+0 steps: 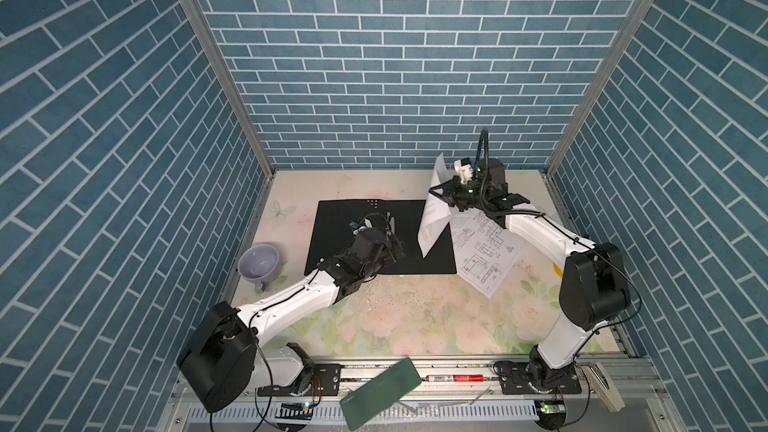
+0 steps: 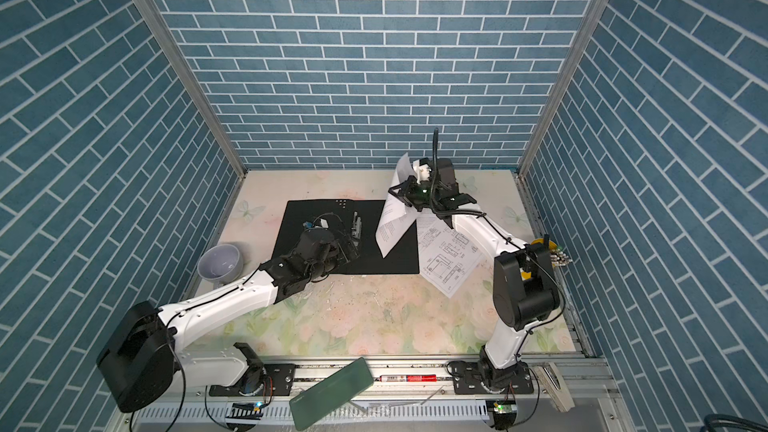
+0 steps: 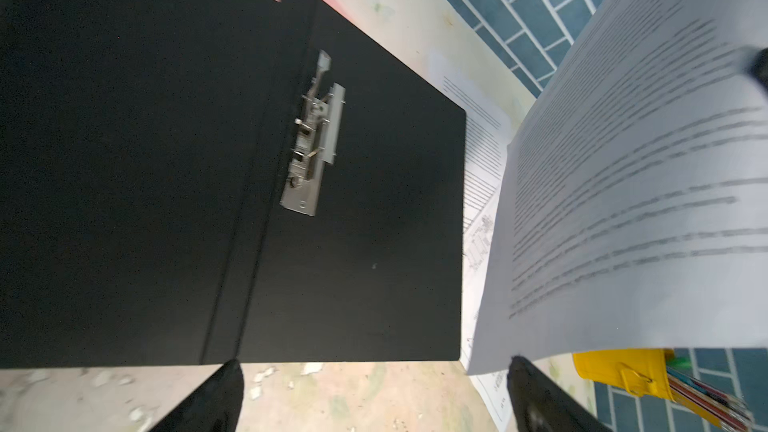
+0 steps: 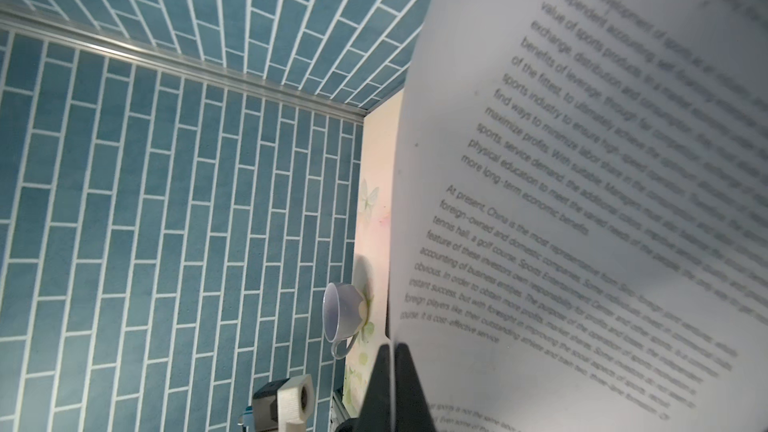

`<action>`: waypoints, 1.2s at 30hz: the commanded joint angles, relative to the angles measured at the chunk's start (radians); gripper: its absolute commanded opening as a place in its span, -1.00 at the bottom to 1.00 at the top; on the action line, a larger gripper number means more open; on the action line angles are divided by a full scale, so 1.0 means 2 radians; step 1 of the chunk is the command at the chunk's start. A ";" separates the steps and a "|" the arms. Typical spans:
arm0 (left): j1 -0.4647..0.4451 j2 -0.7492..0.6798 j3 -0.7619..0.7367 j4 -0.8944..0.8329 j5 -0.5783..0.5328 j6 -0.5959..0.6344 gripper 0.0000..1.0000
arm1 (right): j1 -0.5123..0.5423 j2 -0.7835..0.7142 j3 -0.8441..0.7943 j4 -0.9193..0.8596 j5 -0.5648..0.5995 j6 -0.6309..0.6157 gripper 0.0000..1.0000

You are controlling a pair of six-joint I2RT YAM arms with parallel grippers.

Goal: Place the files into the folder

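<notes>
Lowering the white printed paper sheet (image 1: 434, 222), pinched between clamped right fingers (image 4: 409, 401) over an edge of the open black folder (image 1: 332, 234), needs a flat, slow drop; left fingers (image 3: 216, 401) spread wide, empty.

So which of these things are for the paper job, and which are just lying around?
For the job:
- the open folder
- the text sheet, pinched in the right gripper
- the drawing sheet and a second text sheet, lying by the folder
- the left gripper, open

Just lying about:
- the cup
- the green slab
- the red pen
- the yellow pencil pot
</notes>
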 commanded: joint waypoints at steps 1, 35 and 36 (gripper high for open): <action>0.017 -0.020 -0.024 -0.033 -0.017 0.007 0.99 | 0.003 -0.001 0.049 -0.003 -0.020 0.005 -1.00; 0.030 -0.029 -0.105 0.061 0.026 -0.038 0.99 | -0.035 0.019 -0.229 0.123 0.069 0.016 -1.00; 0.030 -0.023 -0.103 0.065 0.029 -0.038 0.99 | -0.036 0.019 -0.232 0.126 0.068 0.018 -1.00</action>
